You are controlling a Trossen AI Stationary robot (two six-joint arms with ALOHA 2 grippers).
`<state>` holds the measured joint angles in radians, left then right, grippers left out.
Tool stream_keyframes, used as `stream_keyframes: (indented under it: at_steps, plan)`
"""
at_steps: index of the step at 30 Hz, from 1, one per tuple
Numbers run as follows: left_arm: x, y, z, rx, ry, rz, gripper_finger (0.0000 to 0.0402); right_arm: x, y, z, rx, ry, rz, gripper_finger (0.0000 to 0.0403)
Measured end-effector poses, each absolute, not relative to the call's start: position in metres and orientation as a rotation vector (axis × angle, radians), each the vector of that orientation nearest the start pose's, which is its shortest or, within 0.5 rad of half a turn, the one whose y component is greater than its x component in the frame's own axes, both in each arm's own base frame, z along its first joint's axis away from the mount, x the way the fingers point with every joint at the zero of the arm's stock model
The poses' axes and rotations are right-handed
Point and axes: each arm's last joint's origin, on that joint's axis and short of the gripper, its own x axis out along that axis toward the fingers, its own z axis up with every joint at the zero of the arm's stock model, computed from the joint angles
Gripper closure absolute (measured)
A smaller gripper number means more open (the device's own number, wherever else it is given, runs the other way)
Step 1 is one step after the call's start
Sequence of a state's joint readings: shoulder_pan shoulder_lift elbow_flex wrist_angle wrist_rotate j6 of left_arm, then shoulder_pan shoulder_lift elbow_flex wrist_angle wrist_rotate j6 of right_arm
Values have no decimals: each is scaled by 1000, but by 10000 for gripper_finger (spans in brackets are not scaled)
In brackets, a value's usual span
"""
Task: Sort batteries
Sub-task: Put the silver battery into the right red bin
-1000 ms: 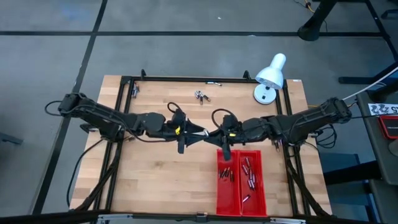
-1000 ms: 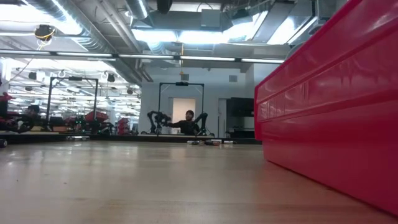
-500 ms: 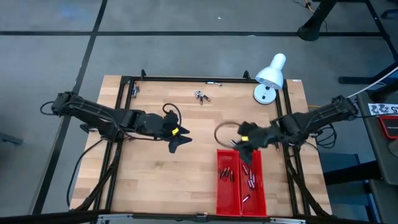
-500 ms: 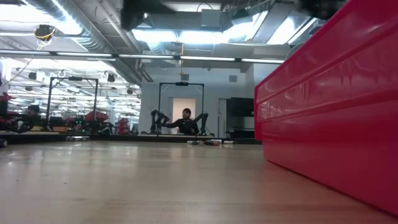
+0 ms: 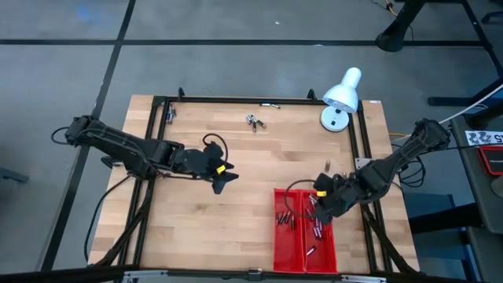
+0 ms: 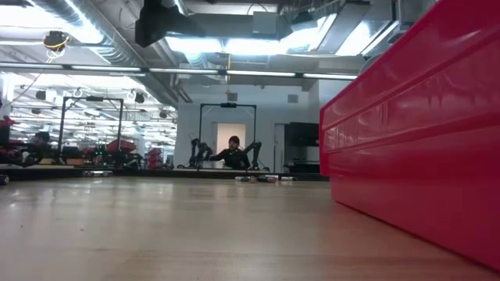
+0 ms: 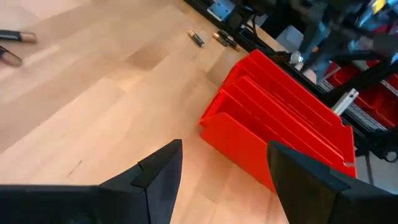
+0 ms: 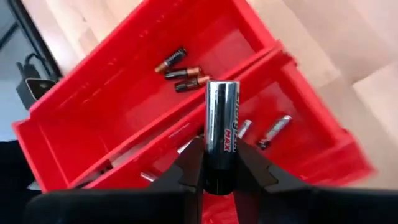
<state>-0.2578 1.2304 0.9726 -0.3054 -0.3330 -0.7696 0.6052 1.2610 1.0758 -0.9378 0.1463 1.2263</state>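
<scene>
Right gripper [image 8: 221,177] hangs over the red tray [image 5: 283,250], fingers clamped on one silver battery [image 8: 222,134]; best to release low over the matching compartment. Beyond the tray, left gripper [image 7: 222,177] waits, fingers apart.

In the right wrist view, the lower end of the held battery [image 8: 222,134] is hidden between the fingers [image 8: 186,171] of the right end effector [image 8: 221,177]. The tray [image 8: 81,146] is cut off by the picture's edge there, and some cells are partly hidden behind its divider. In the low view, only one wall of the tray [image 6: 414,140] shows, cut by the edge. In the high view, the small things [image 5: 255,121] far on the desk [image 5: 196,228] are too small to tell.
</scene>
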Motion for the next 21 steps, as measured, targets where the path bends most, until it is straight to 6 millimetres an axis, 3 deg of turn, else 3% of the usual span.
stream_keyframes:
  at_steps: [11,21]
  plan:
    - [258,-57,297,-593,471,288,178,194,130,241,778,1128,-292,347]
    - [258,-57,297,-604,470,290,178,192,128,234,759,1133,-320,323]
